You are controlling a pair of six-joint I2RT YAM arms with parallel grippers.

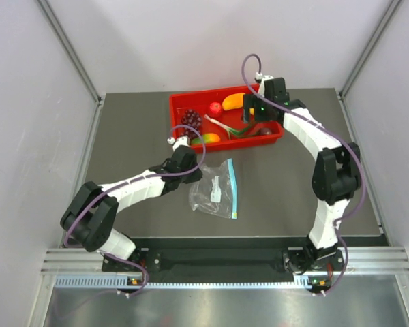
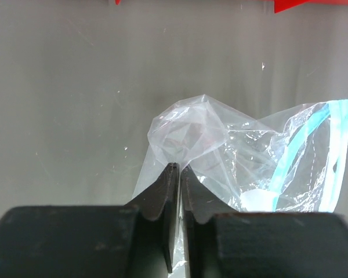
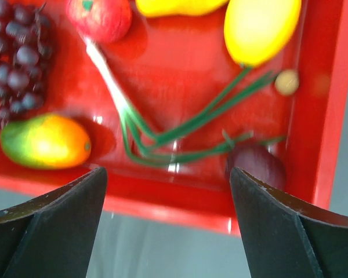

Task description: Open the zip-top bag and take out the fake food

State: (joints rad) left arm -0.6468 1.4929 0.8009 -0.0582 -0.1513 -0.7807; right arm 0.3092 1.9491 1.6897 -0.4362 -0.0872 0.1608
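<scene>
Left wrist: crumpled zip-top bag [image 2: 249, 150] pinched, left end effector [image 2: 175, 168]; right end effector [image 3: 168, 172] released.

left arm low, elbow bent — left gripper [image 2: 176, 168] pinching zip-top bag [image 2: 220, 136] | right arm extended forward — right gripper [image 3: 168, 174] jaws spread wide

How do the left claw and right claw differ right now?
The left claw is shut, pinching a fold of the zip-top bag; the right claw stands wide open, holding nothing. The left claw sits low at the grey table; the right claw hovers over the red tray. Both are black two-finger claws.
</scene>
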